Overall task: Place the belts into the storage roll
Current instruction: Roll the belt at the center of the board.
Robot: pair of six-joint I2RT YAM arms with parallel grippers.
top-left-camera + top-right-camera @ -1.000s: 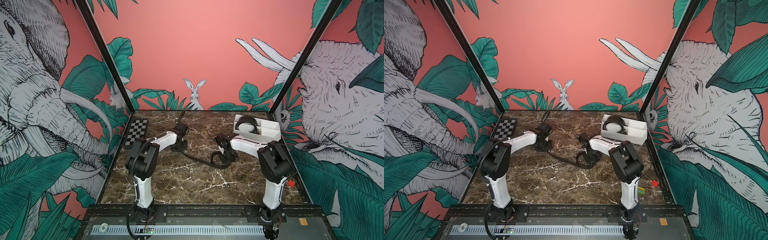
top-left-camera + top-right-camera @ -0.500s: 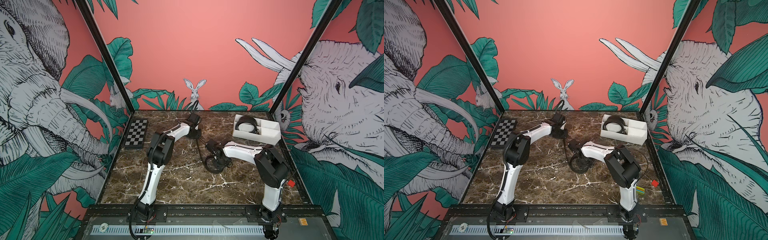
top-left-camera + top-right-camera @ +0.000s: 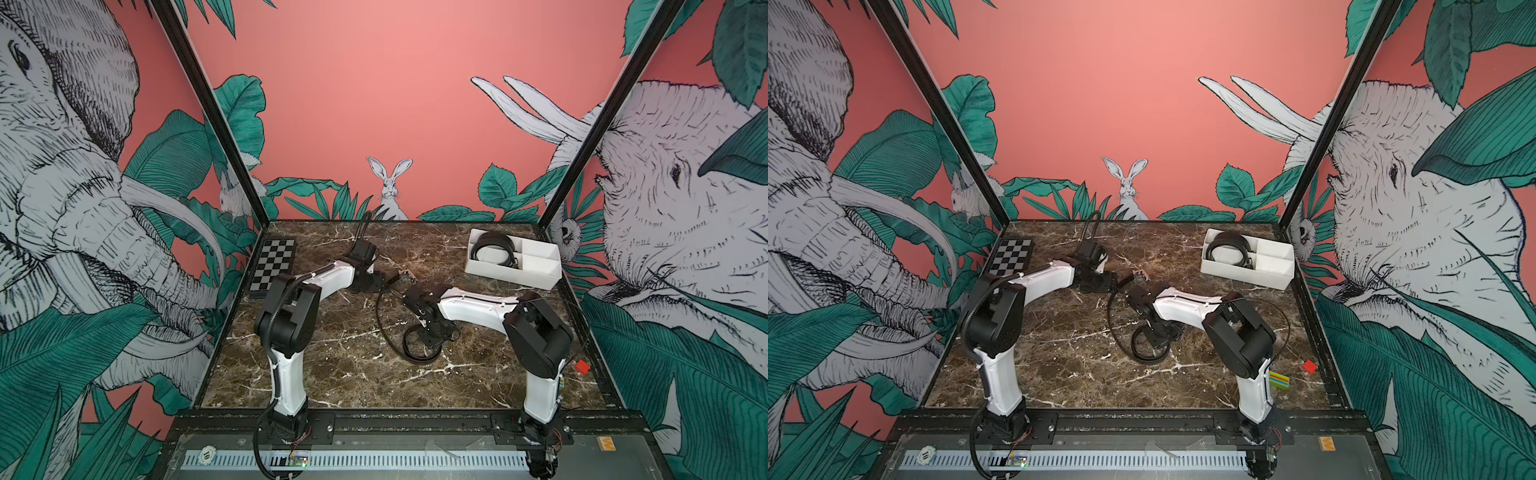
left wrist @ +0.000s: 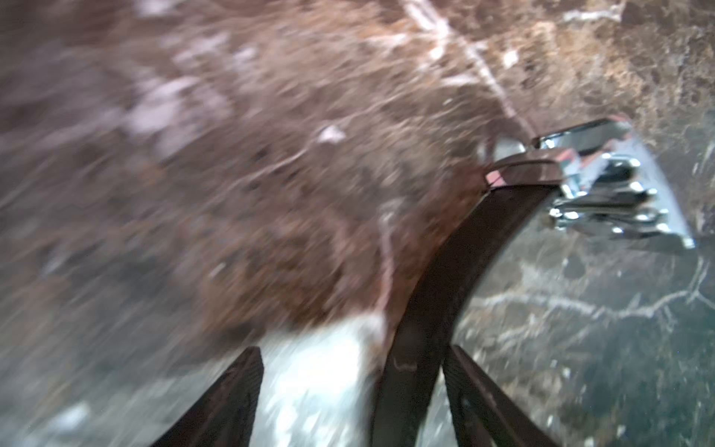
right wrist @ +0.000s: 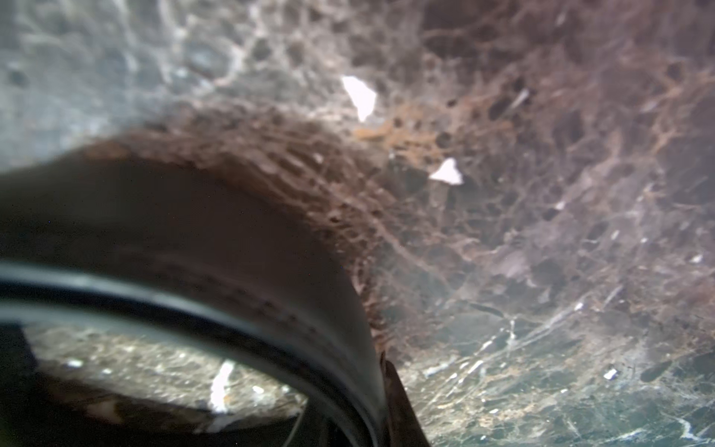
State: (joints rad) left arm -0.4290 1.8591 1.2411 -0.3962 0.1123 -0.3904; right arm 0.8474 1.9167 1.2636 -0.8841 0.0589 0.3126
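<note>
The left claw [image 4: 353,350] has just opened, freeing the belt [image 3: 377,316]. The right claw [image 3: 434,338] alone grips its coil, probably to carry it to the storage roll [image 3: 511,277] beyond.

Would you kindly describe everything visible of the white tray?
The white tray is shallow, rectangular and plastic-looking, split by inner walls into compartments. It sits flat on the marble table near the far right corner, slightly angled. A coiled black belt lies in one end compartment; the rest look empty.

No legible txt, labels or nos. in any view.
</note>
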